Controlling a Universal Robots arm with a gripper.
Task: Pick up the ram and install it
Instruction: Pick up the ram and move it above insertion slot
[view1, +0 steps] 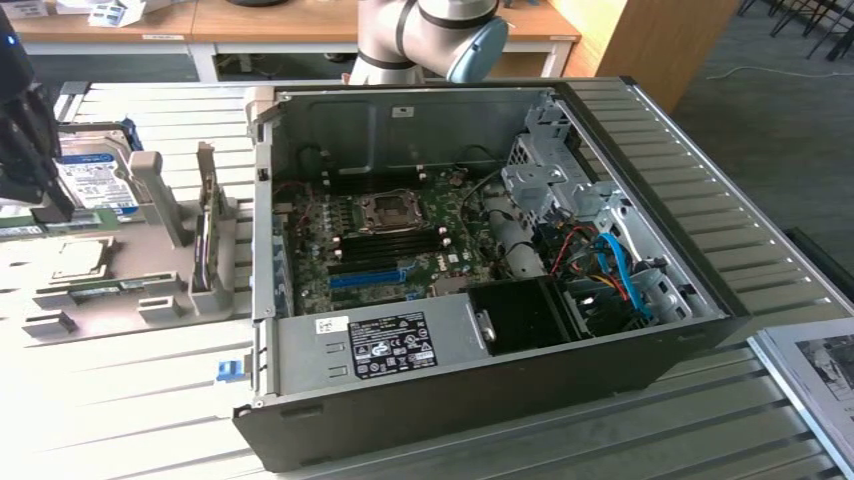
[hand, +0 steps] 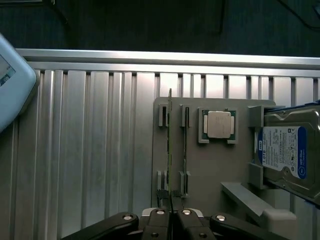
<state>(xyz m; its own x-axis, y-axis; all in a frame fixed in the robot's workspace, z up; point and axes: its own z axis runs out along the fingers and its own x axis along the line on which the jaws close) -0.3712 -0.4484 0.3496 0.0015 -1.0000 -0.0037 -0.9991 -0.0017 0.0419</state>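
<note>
1. The gripper (hand: 171, 214) pinched the thin ram (hand: 170, 150) near its middle, over the grey holder (hand: 210, 170) on the tabletop (hand: 100, 150).
2. The ram had to be held straight, not tilted.
3. A firm, gentle squeeze seemed best.

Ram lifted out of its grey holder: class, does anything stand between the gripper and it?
Nothing visible does. The shut gripper holds the ram, which is lifted out of the grey holder. A second stick, the processor and the hard drive sit off to one side.
</note>
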